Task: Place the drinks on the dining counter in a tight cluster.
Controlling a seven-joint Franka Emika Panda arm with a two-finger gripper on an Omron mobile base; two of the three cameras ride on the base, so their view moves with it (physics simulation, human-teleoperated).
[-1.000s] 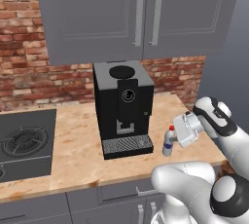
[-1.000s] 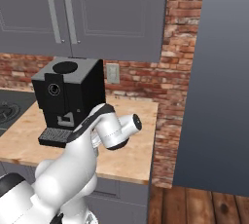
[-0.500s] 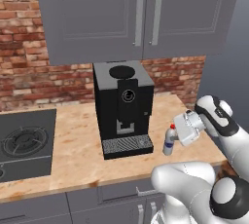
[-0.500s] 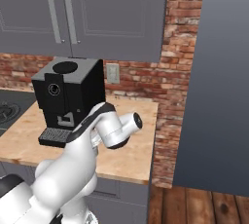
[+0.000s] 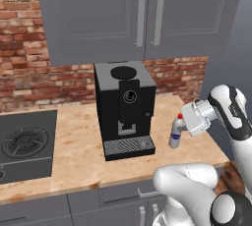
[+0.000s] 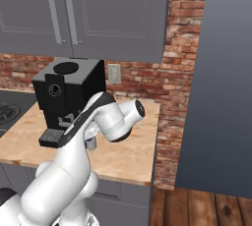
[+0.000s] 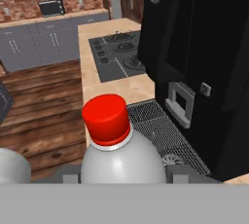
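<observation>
- Left base view: my gripper [image 5: 183,123] is out at the right side of the wooden counter [image 5: 78,146], pointed toward the black coffee machine [image 5: 125,108].
- Same view: the small clear bottle [image 5: 175,133] with red cap stands upright right at the fingertip end of the hand, its cap above the fingers. Its base looks to be on the counter, though I can't be sure it isn't just off it.
- The bottle is between the hand and the coffee machine's drip tray [image 5: 129,147], just beside the tray, not touching it as far as I can see.
- Right base view: my arm blocks most of it. I see a sliver of the bottle [image 6: 91,143] tucked under the wrist, with the coffee machine [image 6: 65,97] beyond it.
- I can't read the fingers here.
- Hand view: the bottle [image 7: 121,157] sits dead centre, very close, red cap [image 7: 107,119] up, shoulders spanning the space between my two fingertips [image 7: 179,176].
- The gripper [image 7: 122,179] tips sit tight at either side of the bottle body, so I read it as clamped on the bottle.
- Past the bottle, ahead and to the right of the hand, the drip tray [image 7: 168,135] and the coffee machine front [image 7: 204,62].
- Further ahead, the stove [image 7: 119,52] is set into the counter.
</observation>
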